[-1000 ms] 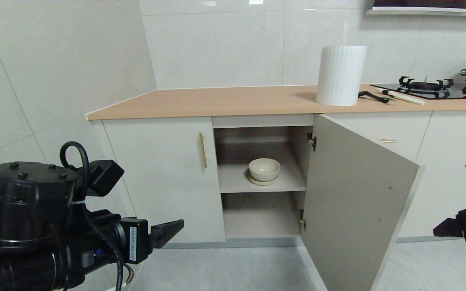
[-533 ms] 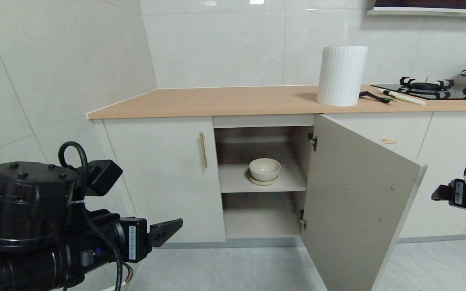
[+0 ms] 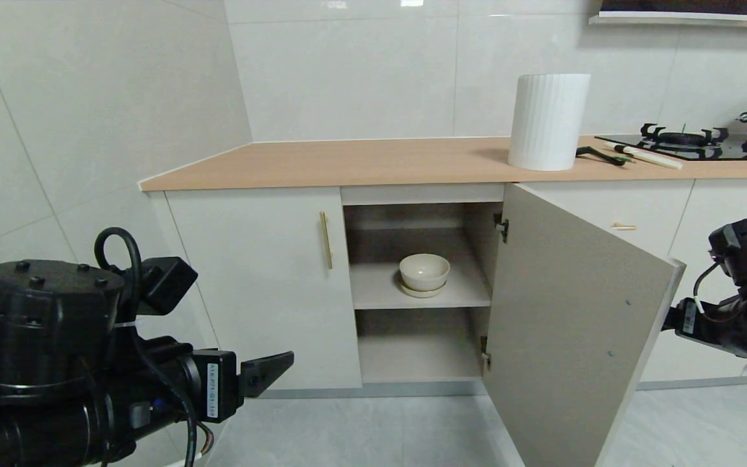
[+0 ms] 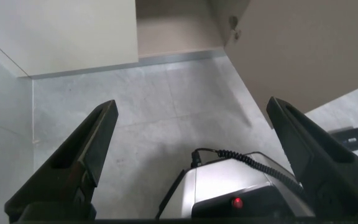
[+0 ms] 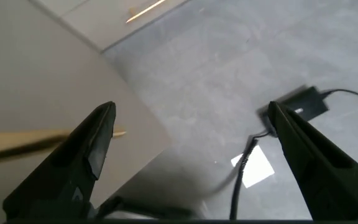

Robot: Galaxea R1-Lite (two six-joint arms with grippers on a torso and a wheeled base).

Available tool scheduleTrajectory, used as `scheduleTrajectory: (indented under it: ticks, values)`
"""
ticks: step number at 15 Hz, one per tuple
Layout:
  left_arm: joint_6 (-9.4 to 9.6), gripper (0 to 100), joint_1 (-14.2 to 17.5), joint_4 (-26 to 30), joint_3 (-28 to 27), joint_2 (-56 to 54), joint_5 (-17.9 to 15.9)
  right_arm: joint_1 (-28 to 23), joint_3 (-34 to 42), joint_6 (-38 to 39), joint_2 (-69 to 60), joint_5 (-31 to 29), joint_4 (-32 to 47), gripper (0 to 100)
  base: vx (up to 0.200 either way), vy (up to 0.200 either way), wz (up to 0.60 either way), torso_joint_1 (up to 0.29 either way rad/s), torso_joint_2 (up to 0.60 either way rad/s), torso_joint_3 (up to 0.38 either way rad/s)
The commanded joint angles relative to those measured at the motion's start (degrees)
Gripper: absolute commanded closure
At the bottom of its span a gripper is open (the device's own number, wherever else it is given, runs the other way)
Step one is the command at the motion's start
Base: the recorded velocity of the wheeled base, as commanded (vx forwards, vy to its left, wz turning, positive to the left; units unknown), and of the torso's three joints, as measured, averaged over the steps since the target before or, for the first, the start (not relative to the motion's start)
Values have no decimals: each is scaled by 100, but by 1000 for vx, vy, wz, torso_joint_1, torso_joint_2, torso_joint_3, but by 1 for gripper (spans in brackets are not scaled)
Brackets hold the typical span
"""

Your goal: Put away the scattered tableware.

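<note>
Grey floor tiles (image 4: 154, 118) lie under both arms in a white-tiled kitchen. Low over them hangs the left tool (image 4: 191, 109), its two dark fingers spread wide with nothing between. A white label (image 3: 212, 391) just behind it carries print too small to read. Ahead of that tool and higher, one cabinet (image 3: 412, 227) stands open. On its upper shelf one pale bowl (image 3: 423, 270) sits on what looks like one plate (image 3: 421, 292). The right tool (image 5: 190, 109) is likewise wide open and empty, just beside the outer face of the open door (image 3: 568, 305) and near a gold handle (image 5: 42, 144). Higher up, the table (image 3: 360, 162) carries one white ribbed canister (image 3: 548, 121), one dark-handled utensil (image 3: 599, 154) and one pale-handled utensil (image 3: 649, 156), next to a hob (image 3: 691, 139).
</note>
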Motion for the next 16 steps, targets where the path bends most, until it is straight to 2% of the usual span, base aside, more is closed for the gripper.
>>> scheduleTrajectory:
  ticks: [1, 7, 10, 11, 13, 16]
  values:
    - [-1, 0, -1, 1, 2, -6, -6, 172, 43, 53, 117, 74, 1, 0, 0, 0, 0, 0, 0, 0]
    - [-1, 0, -1, -8, 2, -15, 3, 813, 25, 414, 152, 250, 1, 0, 0, 0, 0, 0, 0, 0]
    - [-36, 0, 26, -8, -33, -85, -6, 1376, -107, 414, 319, 267, -148, 0, 0, 0, 0, 0, 0, 0]
    - [-36, 0, 26, -8, -42, -85, 3, 1657, -168, 396, 504, 469, -341, 0, 0, 0, 0, 0, 0, 0]
    - [-36, 0, 43, -34, -51, -76, 3, 1965, -441, 352, 855, 707, -649, 0, 0, 0, 0, 0, 0, 0]
    - [-28, 0, 87, -210, -42, -76, 12, 2562, -1030, 379, 1471, 733, -658, 0, 0, 0, 0, 0, 0, 0]
